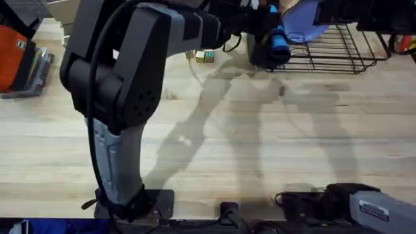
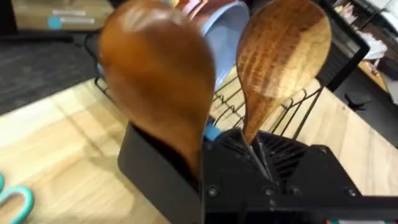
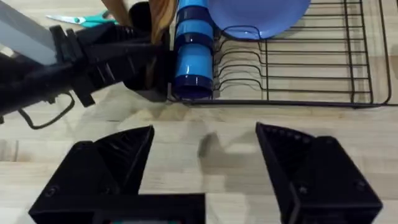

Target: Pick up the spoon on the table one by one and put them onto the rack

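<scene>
1. Spoons of glossy brown wood stand bowl-up in a black holder (image 2: 155,171) at the near corner of the rack (image 1: 338,55); the nearer spoon (image 2: 158,81) has a smooth rounded bowl, the second spoon (image 2: 283,53) shows striped grain.
2. Thin black wire bars form the rectangular rack, which sits at the far side of the pale, grained plank table (image 1: 260,143).
3. A blue cup (image 3: 193,50) and a pale blue plate (image 3: 258,12) rest in the rack.
4. The left gripper (image 2: 258,165) pinches the second spoon's thin handle.
5. The right gripper (image 3: 202,168) hangs released over bare table, its angular black fingers wide apart.
6. Teal-handled scissors (image 3: 81,20) lie beyond.
</scene>
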You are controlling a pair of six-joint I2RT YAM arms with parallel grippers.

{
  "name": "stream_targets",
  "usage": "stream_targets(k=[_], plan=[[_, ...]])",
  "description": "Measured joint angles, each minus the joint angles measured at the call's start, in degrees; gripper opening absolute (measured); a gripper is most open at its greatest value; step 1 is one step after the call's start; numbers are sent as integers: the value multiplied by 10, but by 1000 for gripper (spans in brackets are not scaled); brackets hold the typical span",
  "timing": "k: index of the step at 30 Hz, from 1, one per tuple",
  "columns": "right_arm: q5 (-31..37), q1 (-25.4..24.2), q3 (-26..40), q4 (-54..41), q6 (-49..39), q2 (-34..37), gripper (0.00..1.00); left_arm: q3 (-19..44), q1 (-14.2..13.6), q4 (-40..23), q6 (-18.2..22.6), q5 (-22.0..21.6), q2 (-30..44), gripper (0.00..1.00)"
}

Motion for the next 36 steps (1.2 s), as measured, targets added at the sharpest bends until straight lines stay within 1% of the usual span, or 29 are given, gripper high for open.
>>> stream_targets(k=[4,8,9,11,12,13,17,20,22,23,25,26,32,36], plan=[[0,0,0,9,0,0,992,0,1,-24,1,0,0,45],[0,0,0,10,0,0,992,0,1,-26,3,0,0,46],[0,0,0,10,0,0,992,0,1,-26,3,0,0,62],[0,0,0,10,0,0,992,0,1,-28,4,0,0,188],[0,0,0,11,0,0,992,0,1,-30,5,1,0,293],[0,0,0,11,0,0,992,0,1,-30,4,5,0,372],[0,0,0,11,0,0,992,0,-2,-25,6,12,0,618],[0,0,0,11,0,0,992,0,-3,-27,16,14,-5,837],[0,0,0,11,0,0,992,0,-3,-32,24,14,-9,959],[0,0,0,11,0,0,992,0,-3,-37,28,13,-11,985],[0,0,0,11,0,0,992,0,-1,-46,35,11,-18,994],[0,0,0,11,0,0,992,0,7,-76,43,10,-43,995],[0,0,0,11,0,0,992,0,23,-143,48,8,-103,995],[0,0,0,11,0,0,992,0,33,-196,53,-3,-141,995]])
